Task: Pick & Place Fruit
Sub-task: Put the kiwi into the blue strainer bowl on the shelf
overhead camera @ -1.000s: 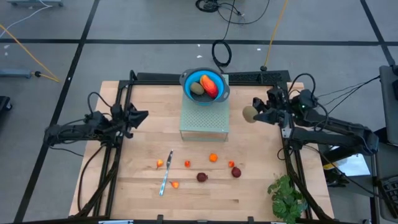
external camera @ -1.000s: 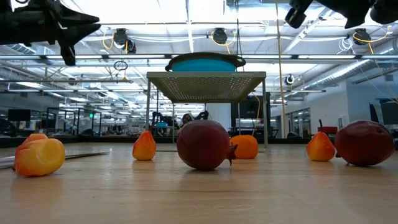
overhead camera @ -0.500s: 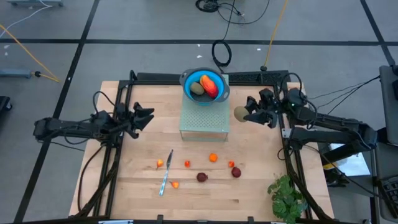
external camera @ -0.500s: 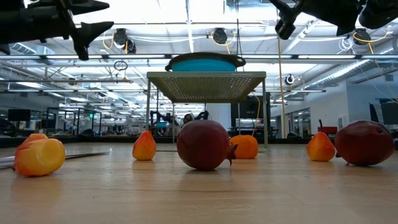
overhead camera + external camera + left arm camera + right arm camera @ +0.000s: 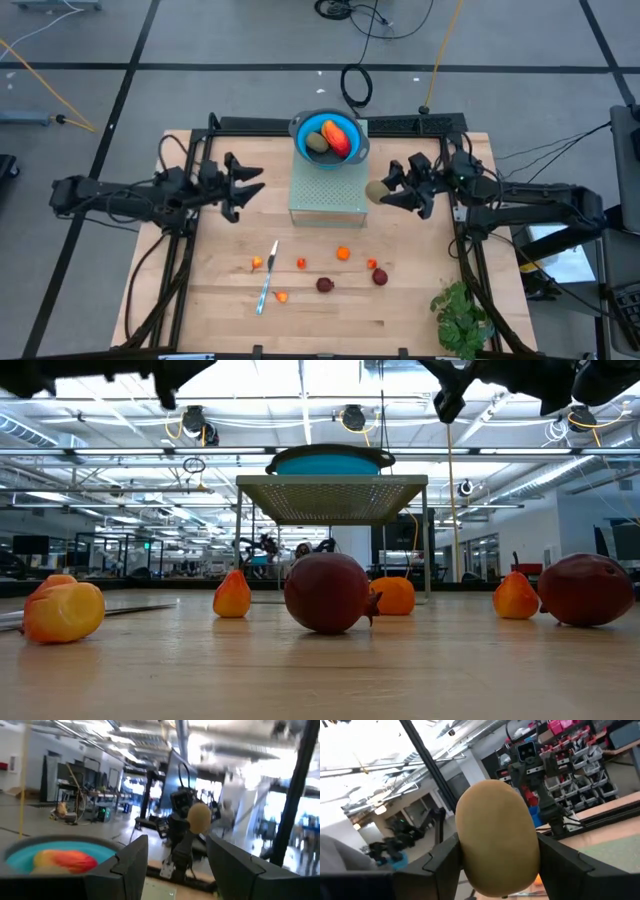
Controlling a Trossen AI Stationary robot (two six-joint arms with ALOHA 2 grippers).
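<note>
Tan and oval, one fruit [image 5: 376, 190] sits clamped between the fingers of the right gripper [image 5: 386, 190], held in the air just off the 3 o'clock edge of the mesh stand [image 5: 328, 195]. The blue bowl [image 5: 303, 128] on that stand holds an olive-brown oval [image 5: 317, 142] and a red-orange oblong [image 5: 338, 138]. At the stand's 9 o'clock, the left gripper [image 5: 248, 187] hangs with fingers apart, empty. Small pieces [image 5: 343, 254] lie on the table [image 5: 400, 300] toward 6 o'clock.

Wooden table [image 5: 420, 310] bearing a pale mesh stand [image 5: 328, 192] at centre rear. A blue colander [image 5: 300, 126] sits on the stand's far edge. A slim silver knife [image 5: 267, 281] lies left of centre; a green leafy plant [image 5: 462, 318], possibly artificial, occupies the near right corner.
</note>
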